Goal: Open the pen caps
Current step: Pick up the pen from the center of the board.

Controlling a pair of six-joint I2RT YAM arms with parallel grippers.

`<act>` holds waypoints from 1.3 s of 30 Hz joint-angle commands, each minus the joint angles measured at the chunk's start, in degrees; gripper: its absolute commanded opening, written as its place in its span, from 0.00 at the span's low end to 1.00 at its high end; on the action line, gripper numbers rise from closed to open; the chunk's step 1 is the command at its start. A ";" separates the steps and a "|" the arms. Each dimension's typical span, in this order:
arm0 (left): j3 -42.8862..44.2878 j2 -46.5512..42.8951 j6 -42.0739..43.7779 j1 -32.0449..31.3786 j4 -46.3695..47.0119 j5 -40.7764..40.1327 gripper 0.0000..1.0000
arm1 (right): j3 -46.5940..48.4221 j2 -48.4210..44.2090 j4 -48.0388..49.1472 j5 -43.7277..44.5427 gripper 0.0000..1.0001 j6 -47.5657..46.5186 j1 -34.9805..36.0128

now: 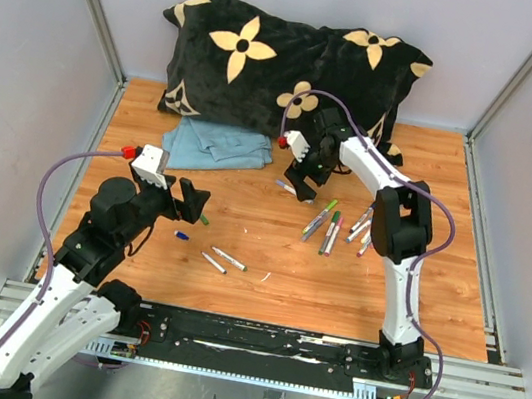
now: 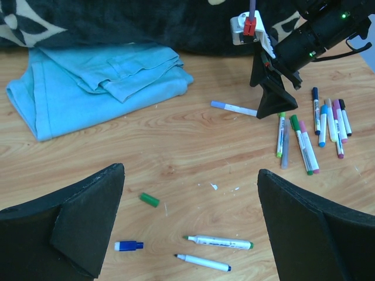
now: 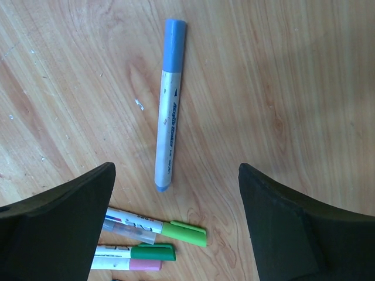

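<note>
A white pen with a light blue cap (image 3: 174, 36) lies alone on the wooden table. My right gripper (image 3: 176, 170) hovers open over its rear end and touches nothing. Beside it lie several capped pens, with a light green cap (image 3: 183, 232), a dark green cap (image 3: 153, 253) and a pink cap (image 3: 144, 265). My left gripper (image 2: 190, 170) stands open and empty above the table's left part. Below it lie a loose green cap (image 2: 149, 199), a loose blue cap (image 2: 128, 246) and two uncapped pens (image 2: 220, 241). In the top view the right gripper (image 1: 298, 186) is near the pillow and the left gripper (image 1: 189, 203) is at centre left.
A black pillow with cream flowers (image 1: 287, 66) fills the back of the table. A folded light blue cloth (image 1: 216, 144) lies in front of it on the left. The cluster of capped pens (image 1: 337, 229) lies right of centre. Metal frame posts and grey walls enclose the table.
</note>
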 commanded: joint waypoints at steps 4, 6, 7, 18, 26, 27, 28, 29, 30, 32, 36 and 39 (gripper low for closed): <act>-0.23 -0.06 1.11 0.85 0.70 0.28 0.99 | 4.18 3.16 -2.83 1.06 0.79 1.58 1.13; -0.23 -0.09 1.11 0.87 0.71 0.37 0.99 | 4.44 3.73 -3.09 1.19 0.75 1.77 1.30; -0.22 -0.13 1.11 0.87 0.71 0.37 0.99 | 4.43 3.97 -3.09 1.17 0.73 1.89 1.36; -0.23 -0.35 1.20 0.96 0.79 0.63 0.99 | 4.08 5.28 -3.09 2.21 0.51 2.51 2.55; -0.26 -0.57 1.25 1.01 0.71 0.61 0.99 | 2.57 5.73 -3.10 5.08 0.38 2.13 3.93; -0.30 -0.61 1.21 0.99 0.71 0.62 0.99 | 2.26 5.65 -3.03 5.74 0.38 2.11 4.17; -0.32 -0.61 1.20 1.03 0.71 0.61 0.99 | 2.07 5.49 -3.02 6.36 0.37 2.02 4.40; -0.31 -0.61 1.20 1.05 0.67 0.62 0.99 | 1.74 5.29 -3.01 6.96 0.37 1.94 4.60; -0.31 -0.61 1.20 1.00 0.74 0.66 0.99 | 1.22 5.10 -2.78 7.82 0.37 1.92 5.04; -0.32 -0.61 1.20 1.05 0.74 0.61 0.99 | -0.15 4.53 -2.01 9.26 0.37 1.67 5.55; -0.28 -0.61 1.20 1.05 0.80 0.62 0.99 | -1.99 4.03 -1.25 11.36 0.37 1.55 6.19; -0.32 -0.61 1.20 1.04 0.80 0.61 0.99 | -2.34 3.84 -1.25 11.35 0.36 1.65 6.25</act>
